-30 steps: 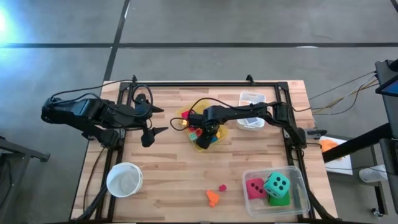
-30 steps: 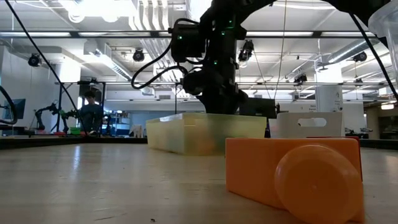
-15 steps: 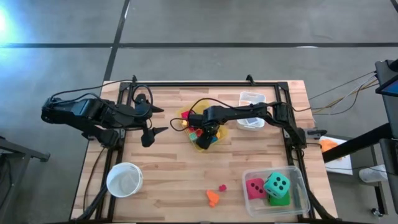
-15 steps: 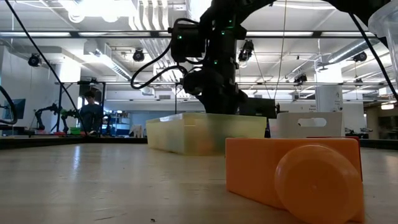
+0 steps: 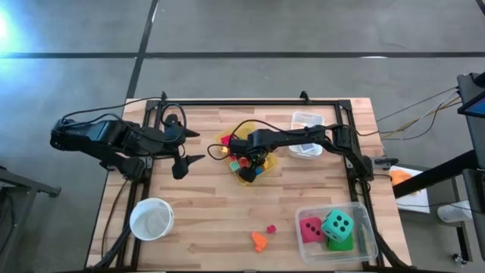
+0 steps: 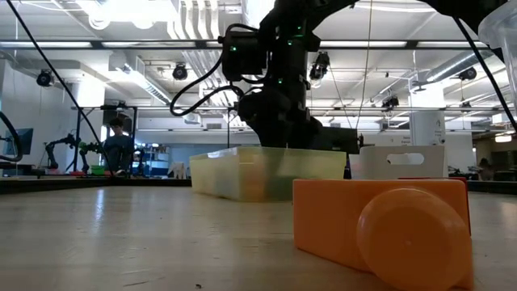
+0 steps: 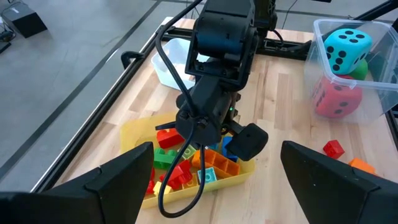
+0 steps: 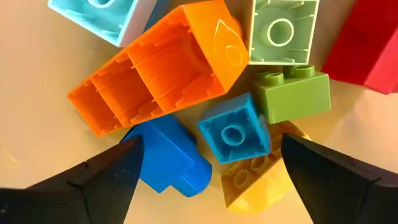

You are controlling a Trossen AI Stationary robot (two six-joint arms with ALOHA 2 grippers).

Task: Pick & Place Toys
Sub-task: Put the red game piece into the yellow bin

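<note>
Right tool [image 5: 248,168] wide open inside yellow bin [image 5: 267,167] - over blue block [image 8: 233,132]; left tool [image 5: 182,162] open, idle above bench [image 5: 212,220].

1. The right arm [image 5: 292,139] covers much of the yellow bin [image 5: 267,164] from above; most blocks beneath cannot be counted.
2. At table height, the orange block [image 6: 380,229] runs off the frame's bottom edge.
3. The green die [image 5: 340,243] sits mostly hidden under the teal die [image 5: 336,224].
4. The person [image 6: 118,145] far behind the table is too small to make out.
</note>
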